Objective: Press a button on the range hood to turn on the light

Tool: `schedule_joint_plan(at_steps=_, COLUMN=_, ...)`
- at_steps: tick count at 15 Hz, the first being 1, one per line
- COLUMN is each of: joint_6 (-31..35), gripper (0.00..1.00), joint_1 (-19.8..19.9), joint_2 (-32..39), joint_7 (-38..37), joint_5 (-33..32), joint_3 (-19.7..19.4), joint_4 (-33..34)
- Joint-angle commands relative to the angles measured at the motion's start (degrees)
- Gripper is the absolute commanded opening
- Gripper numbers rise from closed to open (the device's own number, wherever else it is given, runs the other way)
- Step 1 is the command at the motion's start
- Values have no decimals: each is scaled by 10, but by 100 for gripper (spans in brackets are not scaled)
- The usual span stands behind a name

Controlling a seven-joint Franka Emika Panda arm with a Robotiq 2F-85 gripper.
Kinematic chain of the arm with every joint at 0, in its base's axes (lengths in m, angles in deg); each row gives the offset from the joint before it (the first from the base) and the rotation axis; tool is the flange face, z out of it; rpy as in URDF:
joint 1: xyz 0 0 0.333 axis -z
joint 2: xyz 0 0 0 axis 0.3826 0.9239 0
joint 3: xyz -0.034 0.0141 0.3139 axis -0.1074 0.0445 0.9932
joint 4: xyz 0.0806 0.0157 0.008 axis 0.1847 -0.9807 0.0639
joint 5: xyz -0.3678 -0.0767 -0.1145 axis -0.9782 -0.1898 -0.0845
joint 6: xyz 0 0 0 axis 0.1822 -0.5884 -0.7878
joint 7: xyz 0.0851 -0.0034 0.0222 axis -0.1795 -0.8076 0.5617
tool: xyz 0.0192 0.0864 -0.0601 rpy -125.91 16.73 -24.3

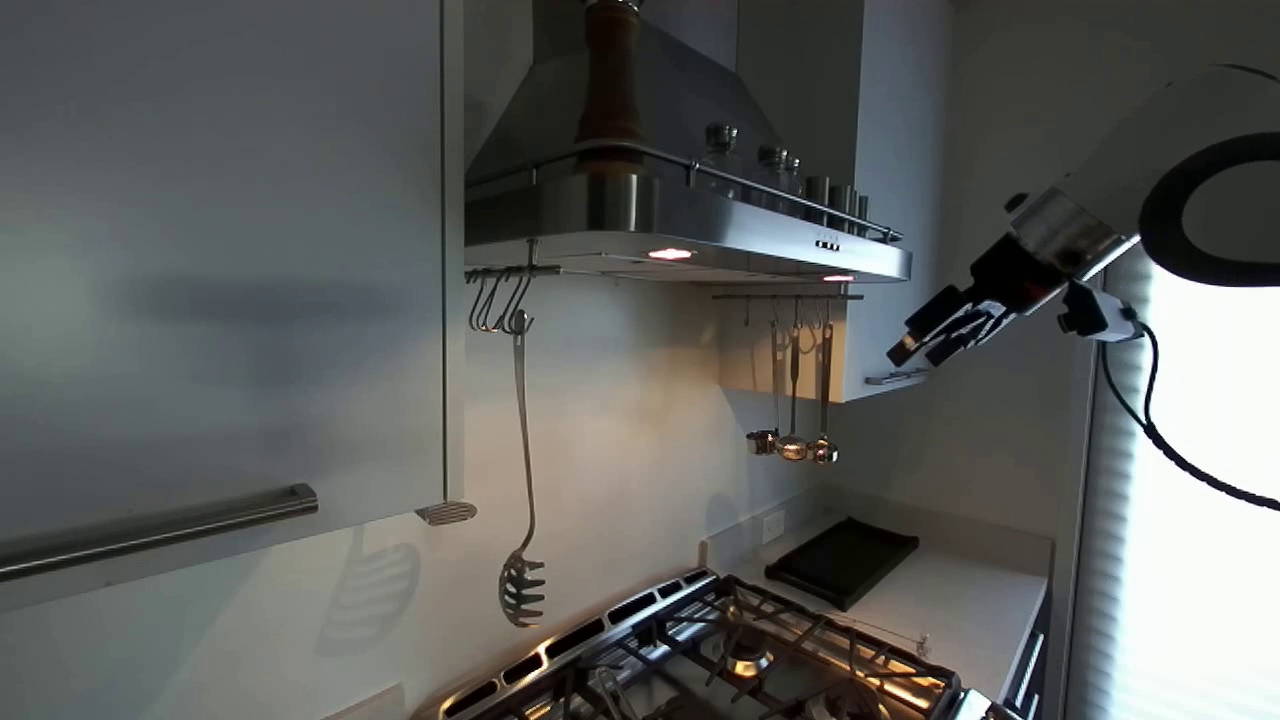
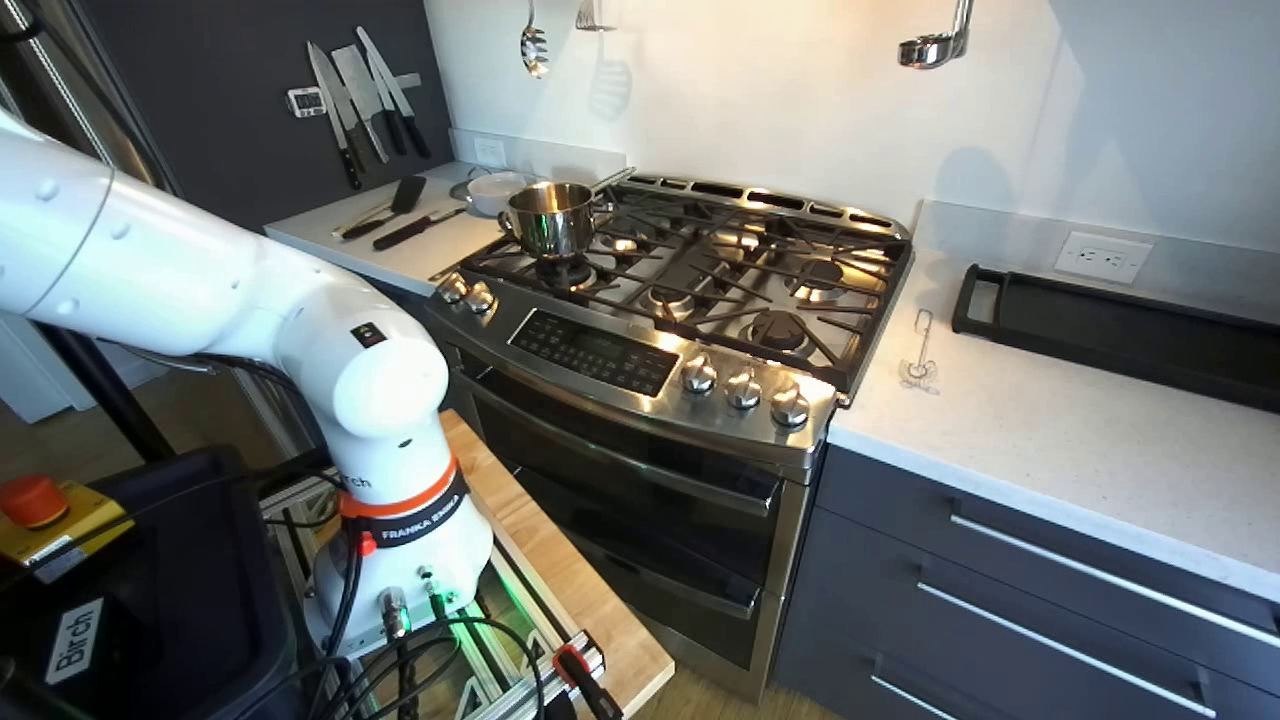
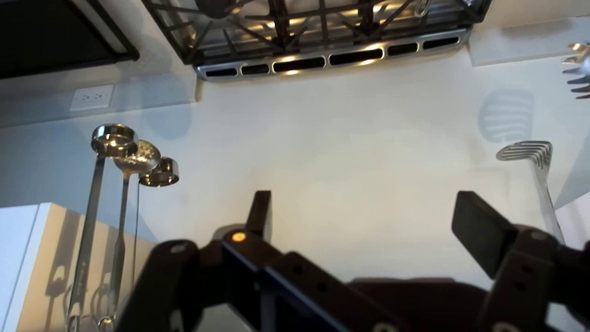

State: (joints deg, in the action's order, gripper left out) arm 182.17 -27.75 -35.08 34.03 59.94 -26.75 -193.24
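The steel range hood (image 1: pixel 720 222) shows in an exterior view, with a row of small dark buttons (image 1: pixel 828 245) on its front band near the right end. Two lamps glow under it, the nearer lamp (image 1: pixel 670 254) and the farther lamp (image 1: pixel 838 278). My gripper (image 1: pixel 920 352) is apart from the hood, to the right of and lower than the buttons in that view, tilted downward. In the wrist view my gripper (image 3: pixel 362 207) has its fingers wide apart with nothing between them. The hood and buttons are out of the wrist view.
Ladles (image 1: pixel 793 445) hang under the hood's right end, and a slotted spoon (image 1: pixel 520 590) hangs at its left. A wall cabinet (image 1: pixel 905 200) stands behind the hood's right end. Below are the stove (image 2: pixel 700 280), a pot (image 2: pixel 550 225) and a black tray (image 2: pixel 1130 325).
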Motion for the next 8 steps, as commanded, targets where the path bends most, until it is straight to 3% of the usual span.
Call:
schedule_joint_plan(at_steps=1, joint_6=3, gripper=100, joint_1=-9, joint_2=-16, joint_7=3, joint_5=14, joint_3=1, joint_4=-53)
schedule_joint_plan(at_steps=8, joint_6=0, gripper=100, joint_1=-2, joint_2=2, joint_7=1, joint_5=3, joint_3=7, joint_4=-38)
